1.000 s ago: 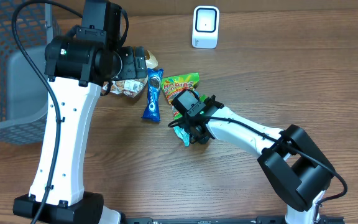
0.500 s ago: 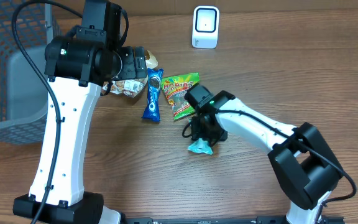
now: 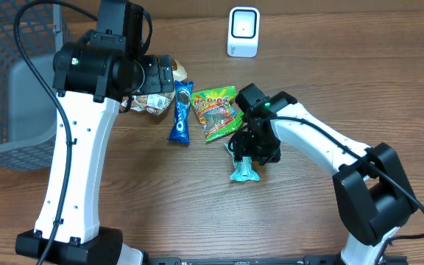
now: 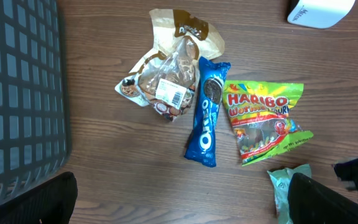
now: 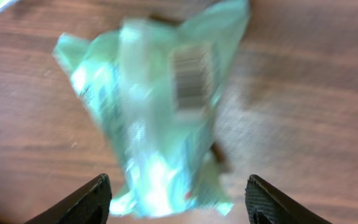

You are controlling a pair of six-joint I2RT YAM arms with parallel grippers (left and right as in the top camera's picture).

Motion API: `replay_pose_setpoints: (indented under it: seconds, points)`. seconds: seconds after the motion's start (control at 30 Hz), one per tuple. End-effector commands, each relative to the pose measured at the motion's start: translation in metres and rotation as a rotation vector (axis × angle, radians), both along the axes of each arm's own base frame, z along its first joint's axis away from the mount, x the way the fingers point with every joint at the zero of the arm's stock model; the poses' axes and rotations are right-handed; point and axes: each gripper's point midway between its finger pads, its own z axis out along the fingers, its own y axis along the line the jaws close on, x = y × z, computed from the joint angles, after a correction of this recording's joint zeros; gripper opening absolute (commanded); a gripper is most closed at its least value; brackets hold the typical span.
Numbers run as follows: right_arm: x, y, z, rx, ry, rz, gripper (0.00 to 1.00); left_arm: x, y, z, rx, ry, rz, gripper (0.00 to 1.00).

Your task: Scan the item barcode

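A teal snack packet lies on the wooden table below my right gripper. In the right wrist view the packet is blurred, with a printed barcode facing up. My right gripper is open; its fingers stand wide on either side of the packet's lower end with a gap on each side. The white scanner stands at the back of the table. My left gripper hangs open high above the table, holding nothing; the packet's corner shows by its right finger.
A blue Oreo pack, a Haribo bag and a brown cookie bag lie in a cluster left of the packet. A grey wire basket stands at the far left.
My right arm has carried the teal packet right and toward the front. Its jaws have widened and the packet now rests on the table. The left arm has not moved.
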Motion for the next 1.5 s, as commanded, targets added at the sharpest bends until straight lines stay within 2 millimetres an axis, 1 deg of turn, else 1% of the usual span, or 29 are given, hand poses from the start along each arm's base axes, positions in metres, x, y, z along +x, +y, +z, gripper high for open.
replay_pose_setpoints:
  seconds: [0.0, 0.1, 0.2, 0.23, 0.33, 0.43, 0.57, 0.6, 0.7, 0.8, 0.9, 1.0, 1.1, 1.2, 1.23, 1.3, 1.4, 1.47]
  points:
    - [-0.012, 0.019, 0.011, 0.053, -0.003, 0.012, 0.7, 0.001, 0.0, -0.002, -0.011, 0.006, 0.008, 0.99]
    - [-0.024, 0.016, -0.007, -0.003, -0.012, 0.033, 0.68, 0.001, 0.0, -0.002, -0.011, 0.006, 0.008, 0.99]
    - [-0.027, 0.002, -0.02, -0.084, -0.036, 0.031, 0.64, 0.001, 0.0, -0.002, -0.011, 0.006, 0.008, 1.0]
    - [-0.027, -0.004, -0.023, -0.114, -0.047, 0.032, 0.61, 0.001, 0.0, -0.002, -0.011, 0.006, 0.008, 1.0]
    - [-0.025, -0.012, -0.024, -0.157, -0.06, 0.033, 0.57, 0.001, 0.0, -0.002, -0.011, 0.006, 0.008, 1.0]
    - [-0.024, -0.012, -0.024, -0.155, -0.067, 0.032, 0.51, 0.001, 0.0, -0.002, -0.011, 0.006, 0.008, 1.0]
    - [-0.022, -0.012, -0.025, -0.158, -0.078, 0.032, 0.29, 0.001, 0.0, -0.002, -0.011, 0.005, 0.008, 1.0]
    - [-0.02, -0.013, -0.025, -0.164, -0.084, 0.031, 0.27, 0.001, 0.0, -0.002, -0.011, 0.005, 0.008, 1.0]
    - [-0.015, -0.016, -0.025, -0.183, -0.111, 0.029, 0.23, 0.001, 0.0, -0.002, -0.011, 0.006, 0.008, 1.0]
    - [-0.009, -0.016, -0.019, -0.188, -0.141, 0.043, 0.15, 0.001, 0.0, -0.002, -0.011, 0.005, 0.008, 1.0]
    - [0.0, -0.014, -0.004, -0.18, -0.188, 0.076, 0.04, 0.002, 0.0, -0.002, -0.011, 0.005, 0.008, 1.0]
    - [0.01, -0.019, 0.022, -0.205, -0.265, 0.08, 0.04, 0.002, -0.001, -0.002, -0.012, 0.003, 0.008, 1.0]
    - [0.017, -0.017, 0.053, -0.167, -0.356, 0.161, 0.04, 0.002, -0.001, -0.002, -0.012, 0.001, 0.008, 1.0]
    - [0.017, -0.016, 0.09, -0.114, -0.463, 0.257, 0.04, 0.002, -0.001, -0.002, -0.012, 0.001, 0.008, 1.0]
    - [0.016, -0.017, 0.096, -0.106, -0.481, 0.274, 0.04, 0.003, -0.001, -0.002, -0.012, 0.0, 0.008, 1.0]
    - [0.014, -0.019, 0.116, -0.082, -0.541, 0.326, 0.04, 0.003, -0.001, -0.001, -0.013, -0.002, 0.008, 1.0]
    - [0.009, -0.022, 0.14, -0.055, -0.611, 0.367, 0.04, 0.004, -0.001, -0.001, -0.014, -0.006, 0.008, 1.0]
    - [0.003, -0.021, 0.152, -0.022, -0.644, 0.423, 0.04, 0.004, -0.001, 0.0, -0.014, -0.009, 0.008, 1.0]
